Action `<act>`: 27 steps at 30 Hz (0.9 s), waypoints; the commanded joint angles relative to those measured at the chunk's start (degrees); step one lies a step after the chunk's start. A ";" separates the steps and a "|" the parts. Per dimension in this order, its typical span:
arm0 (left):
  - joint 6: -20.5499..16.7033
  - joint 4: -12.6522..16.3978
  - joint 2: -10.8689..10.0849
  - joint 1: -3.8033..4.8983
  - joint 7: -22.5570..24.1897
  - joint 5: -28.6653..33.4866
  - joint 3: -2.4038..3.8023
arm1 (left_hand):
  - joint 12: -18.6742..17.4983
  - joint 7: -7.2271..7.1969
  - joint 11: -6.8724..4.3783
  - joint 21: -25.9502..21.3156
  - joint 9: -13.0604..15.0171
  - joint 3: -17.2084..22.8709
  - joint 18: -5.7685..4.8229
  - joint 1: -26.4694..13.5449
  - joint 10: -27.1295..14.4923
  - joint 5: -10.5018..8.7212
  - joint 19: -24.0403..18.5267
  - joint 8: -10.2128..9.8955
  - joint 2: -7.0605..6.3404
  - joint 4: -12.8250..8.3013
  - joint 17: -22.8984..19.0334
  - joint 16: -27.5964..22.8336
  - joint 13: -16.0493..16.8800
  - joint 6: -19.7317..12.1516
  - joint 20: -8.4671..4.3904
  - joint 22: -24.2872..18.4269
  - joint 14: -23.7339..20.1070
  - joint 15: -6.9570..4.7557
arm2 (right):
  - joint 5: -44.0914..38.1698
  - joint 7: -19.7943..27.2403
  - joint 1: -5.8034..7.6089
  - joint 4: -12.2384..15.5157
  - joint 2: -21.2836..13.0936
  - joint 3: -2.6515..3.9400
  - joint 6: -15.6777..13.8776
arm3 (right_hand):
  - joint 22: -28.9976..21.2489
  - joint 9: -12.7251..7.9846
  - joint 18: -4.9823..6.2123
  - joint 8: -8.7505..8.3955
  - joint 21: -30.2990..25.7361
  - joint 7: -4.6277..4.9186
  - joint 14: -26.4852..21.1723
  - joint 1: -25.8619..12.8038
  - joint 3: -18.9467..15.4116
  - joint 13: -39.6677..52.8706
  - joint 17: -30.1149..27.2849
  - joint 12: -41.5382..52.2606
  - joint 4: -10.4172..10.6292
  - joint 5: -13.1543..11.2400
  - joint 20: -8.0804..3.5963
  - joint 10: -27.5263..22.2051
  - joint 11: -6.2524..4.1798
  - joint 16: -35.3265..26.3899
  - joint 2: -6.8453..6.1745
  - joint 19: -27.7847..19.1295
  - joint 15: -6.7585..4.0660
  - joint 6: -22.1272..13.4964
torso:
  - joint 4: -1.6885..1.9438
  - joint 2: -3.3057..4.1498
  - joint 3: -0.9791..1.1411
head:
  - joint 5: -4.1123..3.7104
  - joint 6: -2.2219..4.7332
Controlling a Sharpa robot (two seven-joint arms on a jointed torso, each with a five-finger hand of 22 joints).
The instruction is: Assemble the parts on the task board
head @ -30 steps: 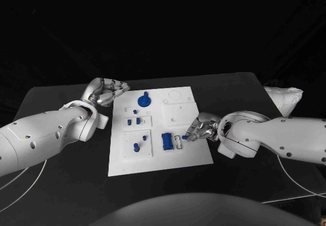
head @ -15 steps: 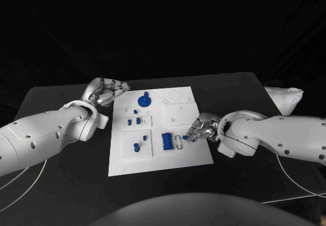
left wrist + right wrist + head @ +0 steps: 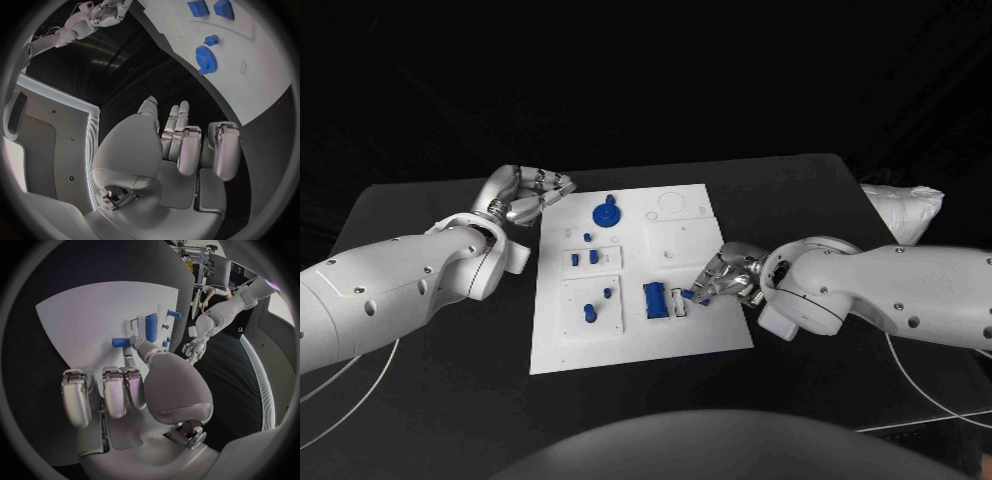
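Pinching a small blue peg [image 3: 694,296] at fingertip level, right hand [image 3: 726,274] sits over the task board's [image 3: 639,335] right-centre edge, beside the long blue block [image 3: 653,300]. Left hand [image 3: 527,194] rests off the board's upper-left corner, fingers curled in, holding nothing. Blue gear [image 3: 606,213] sits at board's top.

Task board [image 3: 636,330] sits mid-worktop [image 3: 430,215], gear [image 3: 604,213] on its far-left part, long block [image 3: 653,300] on the near half. Left hand [image 3: 528,193] rests off the board's far-left corner; right hand [image 3: 723,277] at its right edge, pinching a small peg [image 3: 692,294] beside the block.
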 commanded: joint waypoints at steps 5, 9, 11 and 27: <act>0.82 0.09 0.15 0.00 0.25 -0.17 0.03 | -0.06 0.02 -0.30 -0.25 -0.06 -0.35 0.09 -0.06 0.02 0.23 4.46 -0.34 0.56 0.01 11.69 -0.19 -0.02 0.57 -0.35 14.43 4.65 -0.40 | 8.09 0.68 0.23 -0.14 0.25 0.00 -2.08 | 15.08 -0.05 -0.38 0.15 0.26 -0.01 5.97 -0.52 -0.42 15.07 15.10 0.16 0.09 -0.40 -0.46 6.01 -0.20 0.24 -0.30 5.89 -0.45 0.42 | 0.01 0.03 -0.04 | -0.15 0.00; 0.83 0.03 0.23 0.00 0.23 -0.17 0.03 | -0.06 0.02 -0.30 -0.25 -0.06 -0.35 0.09 -0.06 0.02 0.23 4.46 -0.34 0.56 0.01 11.69 -0.19 -0.02 0.57 -0.35 14.43 4.65 -0.40 | 10.71 -0.80 0.26 -0.61 0.60 0.00 -2.40 | 15.08 -0.18 -0.38 0.10 0.26 0.05 5.97 -0.60 -0.55 15.07 15.10 0.16 0.15 -0.50 -0.48 6.01 -0.17 0.24 -0.38 5.89 -0.43 0.42 | -0.03 -0.01 -0.05 | -0.27 0.00; 0.82 -0.01 0.28 0.00 0.24 -0.17 0.03 | -0.06 0.02 -0.30 -0.25 -0.06 -0.35 0.09 -0.06 0.02 0.23 4.46 -0.34 0.56 0.01 11.69 -0.19 -0.02 0.57 -0.35 14.43 4.65 -0.40 | 12.29 -1.75 0.27 -0.91 0.83 -0.01 -2.69 | 15.08 -0.18 -0.38 0.10 0.26 0.05 5.97 -0.60 -0.55 15.07 15.10 0.16 0.15 -0.50 -0.48 6.01 -0.17 0.24 -0.38 5.89 -0.43 0.42 | -0.03 -0.05 -0.06 | -0.27 0.00; 0.89 -0.11 0.35 0.00 0.21 -0.17 0.03 | -0.08 0.00 -0.31 -0.32 -0.07 -0.58 0.10 0.04 0.03 0.24 4.41 -0.40 0.76 -0.01 11.63 -0.22 -0.03 0.60 -0.36 14.41 4.63 -0.41 | 18.91 -4.61 0.28 -1.61 1.98 -0.02 -6.45 | 15.08 -0.79 -0.38 -0.04 0.26 0.11 5.97 -1.24 -1.21 15.07 15.10 0.16 0.66 -0.88 -0.51 6.01 -0.08 0.24 -0.57 5.89 -0.37 0.37 | -0.03 0.06 0.00 | -0.27 0.00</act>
